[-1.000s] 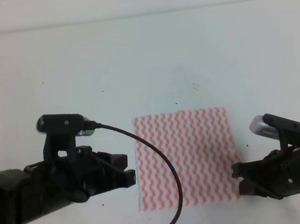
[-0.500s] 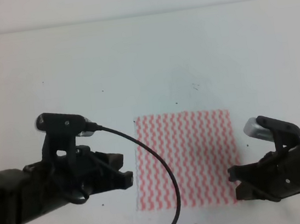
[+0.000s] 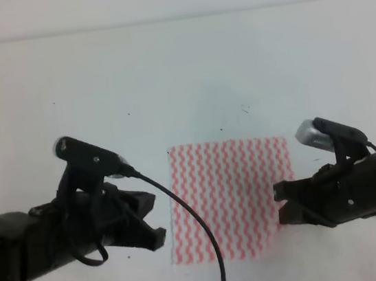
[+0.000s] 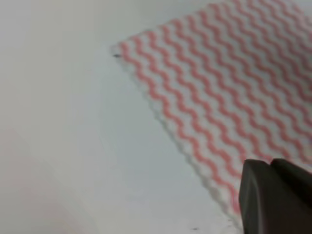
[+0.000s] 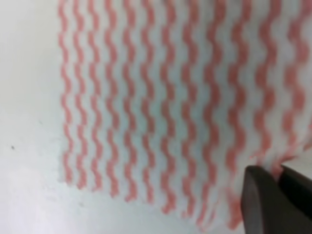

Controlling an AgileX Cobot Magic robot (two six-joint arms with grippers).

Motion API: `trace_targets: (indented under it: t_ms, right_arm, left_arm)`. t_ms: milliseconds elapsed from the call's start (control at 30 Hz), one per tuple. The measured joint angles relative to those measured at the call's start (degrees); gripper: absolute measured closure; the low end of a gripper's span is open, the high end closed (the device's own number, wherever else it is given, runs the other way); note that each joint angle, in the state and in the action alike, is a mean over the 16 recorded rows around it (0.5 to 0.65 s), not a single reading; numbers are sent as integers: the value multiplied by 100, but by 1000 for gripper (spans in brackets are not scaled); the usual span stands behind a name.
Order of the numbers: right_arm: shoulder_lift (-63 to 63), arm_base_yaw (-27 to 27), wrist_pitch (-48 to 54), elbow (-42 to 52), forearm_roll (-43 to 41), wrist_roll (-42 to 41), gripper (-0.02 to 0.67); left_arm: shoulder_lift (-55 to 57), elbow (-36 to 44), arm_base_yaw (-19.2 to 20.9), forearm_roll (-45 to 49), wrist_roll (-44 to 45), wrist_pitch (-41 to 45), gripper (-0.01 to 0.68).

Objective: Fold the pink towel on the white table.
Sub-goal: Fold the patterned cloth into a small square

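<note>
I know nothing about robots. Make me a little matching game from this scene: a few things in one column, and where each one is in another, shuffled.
Things:
1. pink towel
2. left hand
3. right hand
4. white table

Places, as seen in the high view:
A. at the towel's right edge, near its lower corner
B. under everything, spreading to all sides
C. between the two hands, its lower right corner lifted
D. just off the towel's lower left corner

Pairs: 1-C, 2-D, 3-A, 4-B

One pink towel (image 3: 232, 198); one white table (image 3: 179, 72); two grippers, left gripper (image 3: 153, 221) at 8 o'clock, right gripper (image 3: 283, 204) at 4 o'clock.
</note>
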Motion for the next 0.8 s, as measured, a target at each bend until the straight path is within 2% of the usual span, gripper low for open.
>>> trace_targets:
  t_ms: [333,467,667,800]
  right_arm:
    - [115,1,-285,-335,15,-69,665]
    - [191,2,-384,-427,21,-100,665]
    - [275,2,-493,-506,53,-124,665]
    - [297,3,-573,-515,68,-127,665]
  left_arm:
    - [-34,3,2,-150,1284,951,328]
    - [-12,4,2,-220,2049,1276,259]
    - [186,3,2,-268,3070,1570,252]
    - [422,4,2,-372,3417,1578,250]
